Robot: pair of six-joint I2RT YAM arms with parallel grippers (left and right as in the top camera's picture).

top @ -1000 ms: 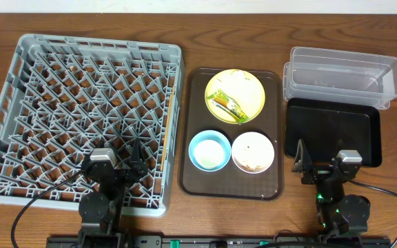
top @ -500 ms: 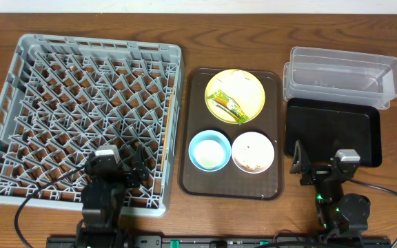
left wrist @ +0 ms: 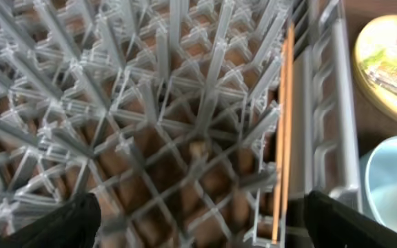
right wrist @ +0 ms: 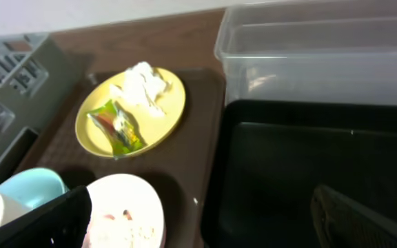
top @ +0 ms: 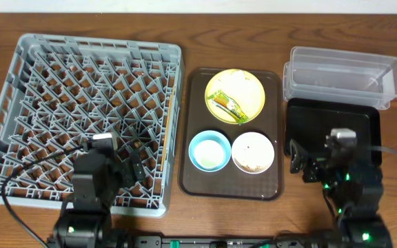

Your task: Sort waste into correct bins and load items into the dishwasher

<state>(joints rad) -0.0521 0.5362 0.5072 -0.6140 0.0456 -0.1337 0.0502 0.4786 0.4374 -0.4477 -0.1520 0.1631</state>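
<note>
Centrally, yellow plate (top: 259, 103) holds wrapper (top: 227, 105) and tissue (right wrist: 143, 83) — white bowl (top: 236, 145), crumbs (top: 255, 165).

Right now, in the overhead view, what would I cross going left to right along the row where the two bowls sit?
grey dish rack → light-blue bowl → white bowl → black tray

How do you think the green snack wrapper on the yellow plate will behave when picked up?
The wrapper looks thin and creased, so it will probably flex and weigh little. Its glossy film may slip from a shallow pinch. Lying nearly flat on the plate, it likely offers little edge to grab.
</note>
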